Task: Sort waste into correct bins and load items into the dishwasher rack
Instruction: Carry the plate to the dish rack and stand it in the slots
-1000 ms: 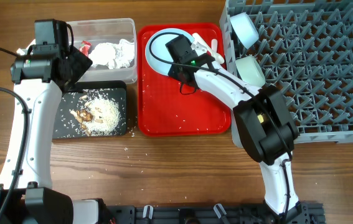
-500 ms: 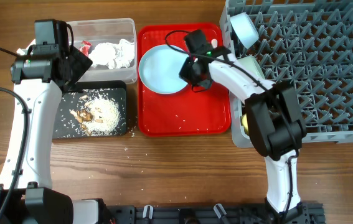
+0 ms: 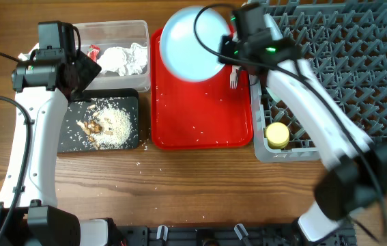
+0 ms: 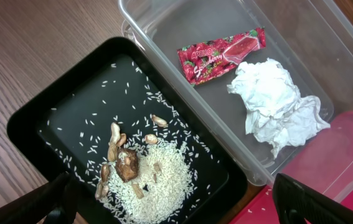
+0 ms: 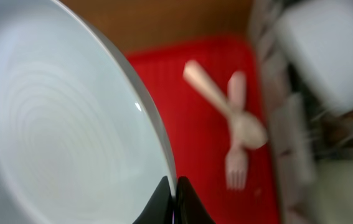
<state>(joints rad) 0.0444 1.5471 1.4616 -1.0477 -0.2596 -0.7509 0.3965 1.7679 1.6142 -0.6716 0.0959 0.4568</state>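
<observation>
My right gripper (image 3: pixel 231 49) is shut on the rim of the light blue plate (image 3: pixel 192 42) and holds it tilted above the far end of the red tray; the grip also shows in the right wrist view (image 5: pixel 173 186). The white fork (image 5: pixel 235 163) and spoon (image 5: pixel 220 102) lie on the red tray below. The yellow cup (image 3: pixel 277 134) stands in the grey dishwasher rack (image 3: pixel 357 82). A blurred pale bowl (image 5: pixel 325 50) sits in the rack. My left gripper (image 4: pixel 176 208) is open and empty above the black tray (image 4: pixel 51 112), which holds rice and scraps (image 4: pixel 151 180).
The clear tub (image 3: pixel 111 31) holds the red wrapper (image 4: pixel 221 53) and crumpled napkins (image 4: pixel 279 106). The red tray (image 3: pixel 200 109) carries scattered rice grains. Loose grains lie on the wooden table (image 3: pixel 152 160) by the black tray.
My right gripper has lifted the plate off the red tray and carried it back and to the right, toward the rack. The yellow cup now shows. The left arm has not moved.
</observation>
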